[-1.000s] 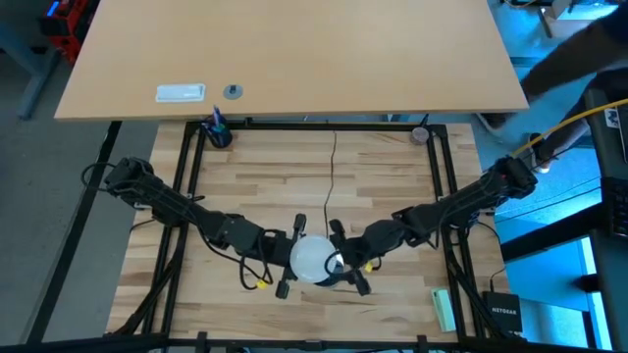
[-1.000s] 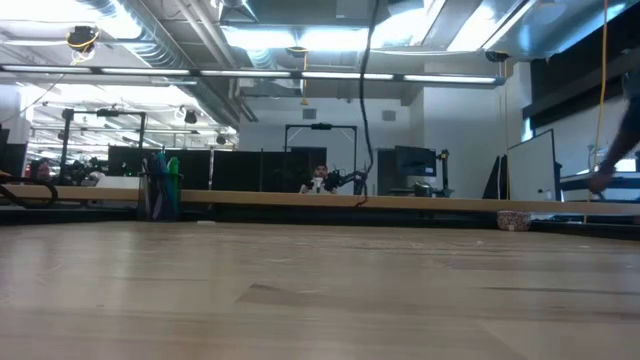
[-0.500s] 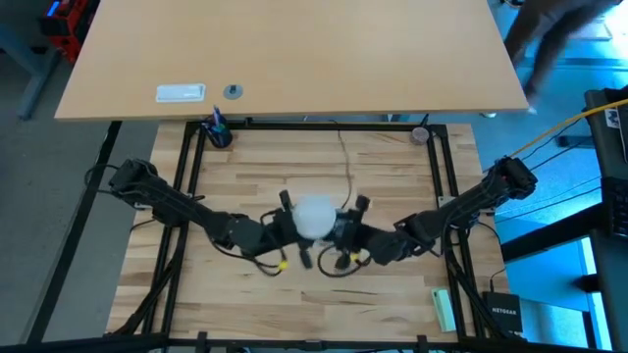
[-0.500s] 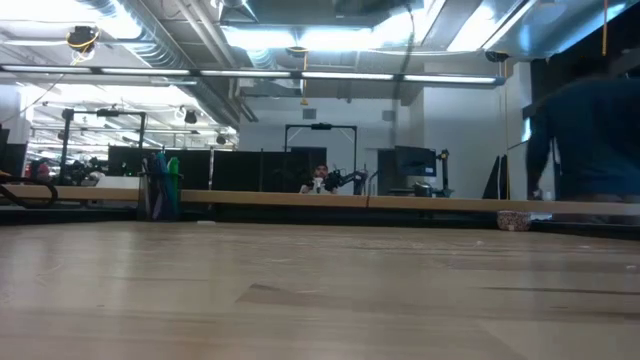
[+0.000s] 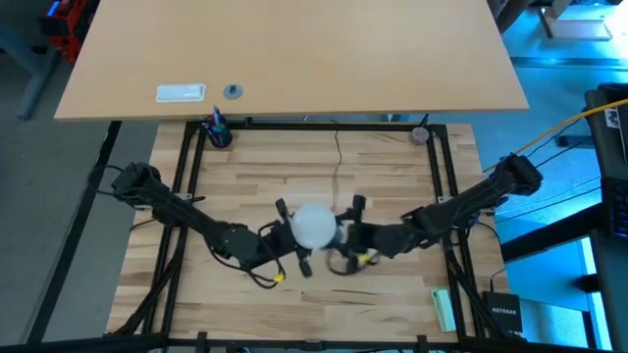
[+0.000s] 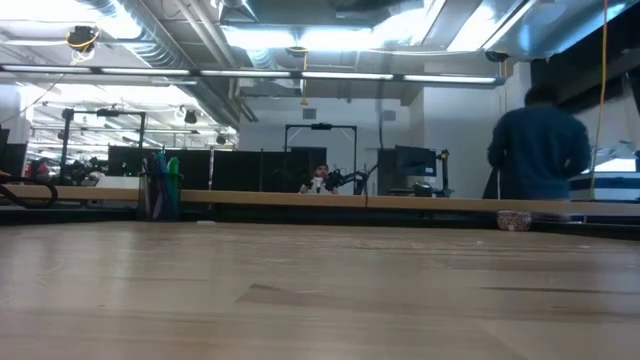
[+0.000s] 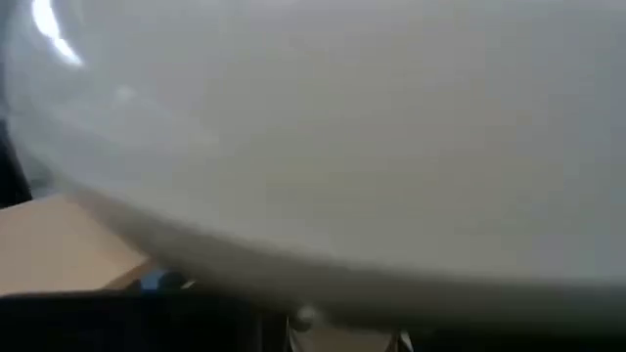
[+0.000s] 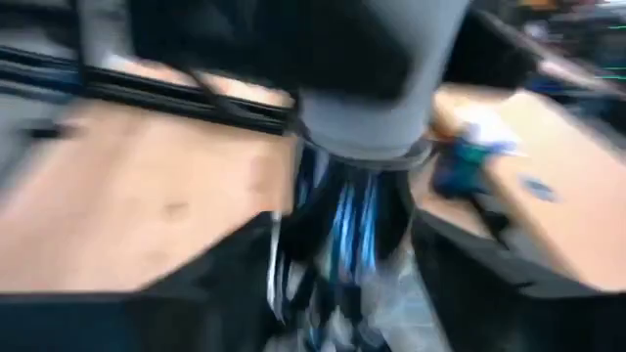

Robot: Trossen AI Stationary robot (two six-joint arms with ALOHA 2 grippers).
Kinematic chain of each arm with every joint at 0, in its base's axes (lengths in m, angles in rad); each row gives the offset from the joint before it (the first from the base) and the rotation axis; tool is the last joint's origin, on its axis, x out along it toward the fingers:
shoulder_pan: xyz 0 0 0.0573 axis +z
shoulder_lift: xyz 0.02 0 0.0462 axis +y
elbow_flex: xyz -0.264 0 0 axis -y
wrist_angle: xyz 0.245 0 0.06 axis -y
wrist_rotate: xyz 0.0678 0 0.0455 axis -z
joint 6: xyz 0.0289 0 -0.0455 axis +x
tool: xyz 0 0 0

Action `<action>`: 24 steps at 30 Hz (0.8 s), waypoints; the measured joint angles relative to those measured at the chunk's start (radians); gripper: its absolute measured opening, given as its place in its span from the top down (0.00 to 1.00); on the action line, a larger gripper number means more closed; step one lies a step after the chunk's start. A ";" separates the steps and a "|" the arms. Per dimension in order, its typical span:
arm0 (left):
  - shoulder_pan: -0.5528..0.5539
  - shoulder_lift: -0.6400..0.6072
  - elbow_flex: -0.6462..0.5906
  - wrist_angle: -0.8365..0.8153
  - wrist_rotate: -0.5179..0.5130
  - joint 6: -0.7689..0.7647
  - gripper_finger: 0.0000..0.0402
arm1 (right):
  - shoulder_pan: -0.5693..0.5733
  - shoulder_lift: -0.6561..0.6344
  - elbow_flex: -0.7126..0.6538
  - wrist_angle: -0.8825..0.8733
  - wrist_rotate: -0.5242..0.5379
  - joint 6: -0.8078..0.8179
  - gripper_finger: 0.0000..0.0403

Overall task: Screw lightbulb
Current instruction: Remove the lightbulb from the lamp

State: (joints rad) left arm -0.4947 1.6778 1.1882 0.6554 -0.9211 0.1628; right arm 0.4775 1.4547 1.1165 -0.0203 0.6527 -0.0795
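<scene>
**Both pincers meet at the bulb, mid-tabletop**

The small frosted white lightbulb (image 5: 314,226) sits above the middle of the pale wooden tabletop (image 5: 392,167), between the two arms. The left pincer (image 5: 291,238) closes around the dome, which fills the left wrist view (image 7: 323,147). The right pincer (image 5: 345,235) opens around the round silver metal socket (image 8: 342,235) at the bulb's base; a thin black cord (image 5: 336,162) leads away. Beyond the tabletop stands a person in dark clothing (image 6: 538,150).
</scene>
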 joint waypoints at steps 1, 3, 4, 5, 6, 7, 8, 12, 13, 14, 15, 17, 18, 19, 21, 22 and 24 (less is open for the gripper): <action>-0.004 -0.002 -0.003 -0.005 0.024 0.009 0.67 | 0.001 -0.022 0.001 -0.026 -0.053 0.014 0.34; -0.011 -0.018 -0.003 -0.019 0.139 0.025 0.67 | 0.001 -0.076 0.006 -0.072 -0.180 0.055 0.20; -0.011 -0.030 -0.003 -0.037 0.193 0.021 0.67 | 0.001 -0.095 0.006 -0.102 -0.244 0.079 0.14; -0.009 -0.041 -0.003 -0.051 0.250 0.016 0.67 | -0.002 -0.111 0.006 -0.116 -0.310 0.103 0.09; -0.007 -0.050 -0.002 -0.057 0.308 0.009 0.67 | -0.007 -0.123 0.005 -0.124 -0.377 0.113 0.06; -0.002 -0.053 -0.002 -0.061 0.363 0.006 0.67 | -0.014 -0.127 0.005 -0.123 -0.441 0.119 0.04; 0.004 -0.054 -0.002 -0.064 0.430 0.006 0.67 | -0.020 -0.127 0.005 -0.103 -0.490 0.121 0.03; 0.035 -0.051 -0.002 -0.079 0.698 -0.004 0.67 | -0.041 -0.088 0.005 -0.019 -0.592 0.121 0.08; 0.042 -0.051 -0.002 -0.079 0.728 -0.016 0.67 | -0.047 -0.067 0.005 0.006 -0.634 0.123 0.10; 0.048 -0.051 -0.002 -0.083 0.739 -0.024 0.67 | -0.053 -0.047 0.003 0.036 -0.682 0.127 0.12; 0.051 -0.052 -0.002 -0.094 0.742 -0.026 0.67 | -0.060 -0.025 0.003 0.068 -0.727 0.129 0.14; 0.056 -0.052 -0.002 -0.118 0.743 -0.023 0.67 | -0.063 0.012 0.003 0.132 -0.794 0.140 0.19; 0.056 -0.051 -0.002 -0.130 0.748 -0.022 0.67 | -0.063 0.028 0.003 0.146 -0.810 0.143 0.21; 0.056 -0.051 -0.002 -0.137 0.752 -0.020 0.67 | -0.062 0.041 0.003 0.155 -0.818 0.149 0.24; 0.056 -0.051 -0.002 -0.155 0.750 -0.020 0.67 | -0.061 0.054 0.002 0.149 -0.818 0.150 0.32; 0.054 -0.051 -0.002 -0.156 0.750 -0.020 0.67 | -0.061 0.055 0.002 0.147 -0.806 0.148 0.38; 0.053 -0.051 -0.002 -0.156 0.750 -0.020 0.67 | -0.060 0.054 0.002 0.143 -0.767 0.130 0.50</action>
State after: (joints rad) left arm -0.4415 1.6264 1.1866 0.4992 -0.1712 0.1429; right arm 0.4175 1.5088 1.1188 0.1228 -0.1142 0.0504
